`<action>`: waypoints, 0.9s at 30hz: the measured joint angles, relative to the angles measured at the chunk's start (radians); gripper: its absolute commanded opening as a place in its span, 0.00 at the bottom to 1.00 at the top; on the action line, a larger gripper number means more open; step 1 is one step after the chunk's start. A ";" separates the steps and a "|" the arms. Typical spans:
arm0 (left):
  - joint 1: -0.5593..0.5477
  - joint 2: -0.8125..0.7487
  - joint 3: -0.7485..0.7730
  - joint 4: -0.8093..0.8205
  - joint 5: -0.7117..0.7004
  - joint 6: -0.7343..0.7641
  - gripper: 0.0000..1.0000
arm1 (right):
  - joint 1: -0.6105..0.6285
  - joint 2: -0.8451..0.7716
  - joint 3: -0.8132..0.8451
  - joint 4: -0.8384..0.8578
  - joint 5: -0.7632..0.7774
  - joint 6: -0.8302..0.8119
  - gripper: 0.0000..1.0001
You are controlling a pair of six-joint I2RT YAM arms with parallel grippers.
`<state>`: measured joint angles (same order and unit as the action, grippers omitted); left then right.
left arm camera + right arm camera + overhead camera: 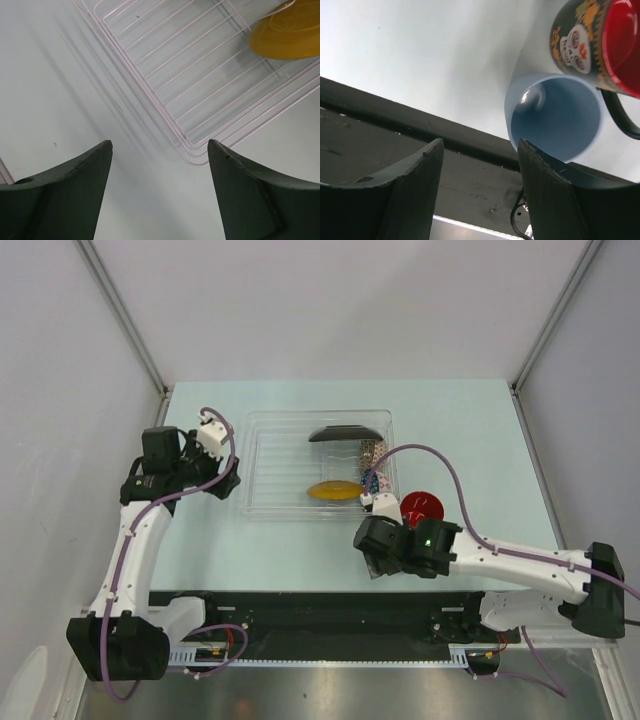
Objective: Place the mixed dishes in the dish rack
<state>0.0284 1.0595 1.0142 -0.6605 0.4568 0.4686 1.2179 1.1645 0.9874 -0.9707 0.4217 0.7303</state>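
The clear dish rack (pixel 268 465) sits mid-table and holds the black square plate (pixel 345 434), the beige patterned bowl (pixel 372 451), the yellow saucer (pixel 333 490) and the blue patterned bowl (pixel 379 482). The red-inside dark mug (pixel 420 505) stands on the table right of the rack. In the right wrist view the mug (pixel 585 40) sits beside the small light-blue cup (pixel 555 117), whose opening faces the camera. My right gripper (pixel 480 145) is open and empty, its right finger close to the cup's rim. My left gripper (pixel 159 145) is open and empty over the table beside the rack's corner (pixel 192 150); the saucer (pixel 287 32) shows there.
The black strip of the table's near edge (pixel 395 135) lies just under my right gripper (pixel 375 562). My left gripper (pixel 228 483) hangs at the rack's left wall. White walls enclose the table on three sides.
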 measured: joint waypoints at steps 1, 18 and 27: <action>0.000 0.000 -0.001 -0.001 0.000 0.000 0.82 | 0.006 0.018 -0.004 0.000 -0.002 0.004 0.63; 0.000 -0.031 -0.014 0.000 0.000 -0.001 0.82 | -0.090 0.081 -0.075 0.064 -0.005 -0.036 0.57; 0.000 -0.031 -0.021 0.000 0.000 0.000 0.84 | -0.135 0.107 -0.138 0.138 -0.044 -0.069 0.14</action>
<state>0.0284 1.0283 0.9932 -0.6609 0.4572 0.4683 1.0824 1.2713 0.8494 -0.8330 0.3779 0.6613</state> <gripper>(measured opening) 0.797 0.290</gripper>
